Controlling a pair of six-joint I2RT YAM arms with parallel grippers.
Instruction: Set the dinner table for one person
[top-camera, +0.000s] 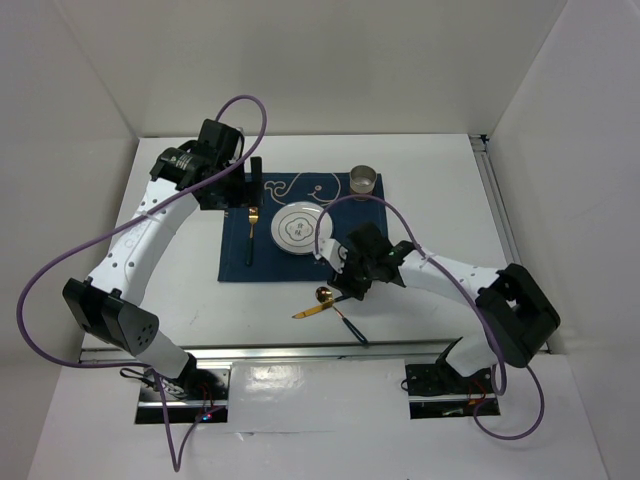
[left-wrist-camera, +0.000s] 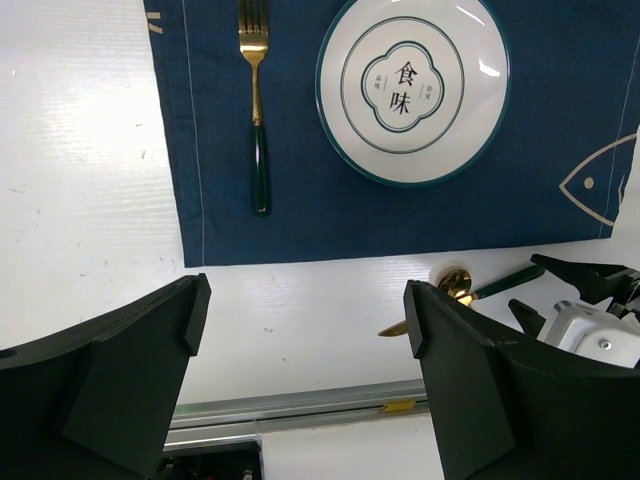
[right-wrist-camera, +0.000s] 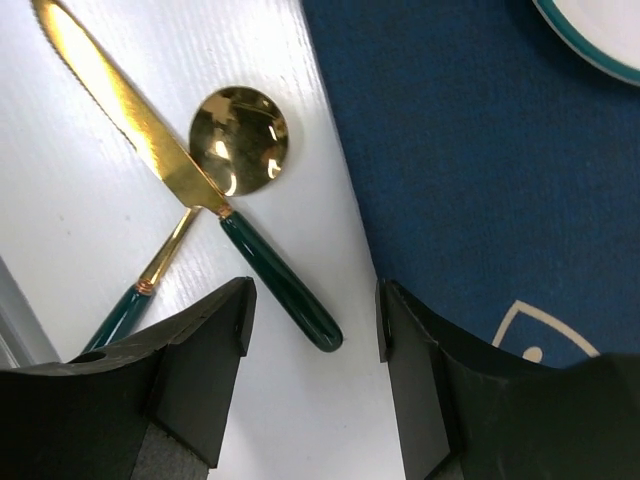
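Observation:
On the white dinner table (top-camera: 170, 290) lies a navy placemat (top-camera: 300, 262) with a white plate (top-camera: 298, 228), a gold fork with a green handle (top-camera: 251, 232) left of it, and a metal cup (top-camera: 364, 179) at its far right corner. A gold knife (right-wrist-camera: 130, 125) and a gold spoon (right-wrist-camera: 238, 140), both green-handled, lie crossed on the table just off the mat's near edge (top-camera: 322, 302). My right gripper (right-wrist-camera: 312, 320) is open, low over the knife's handle end, with a finger on each side. My left gripper (top-camera: 252, 190) is open and empty above the mat's far left edge.
A metal rail (left-wrist-camera: 300, 410) runs along the table's near edge. White walls enclose the table on three sides. In the left wrist view the fork (left-wrist-camera: 256, 110) and plate (left-wrist-camera: 412, 88) lie on the mat, and the right arm (left-wrist-camera: 590, 310) is at the lower right.

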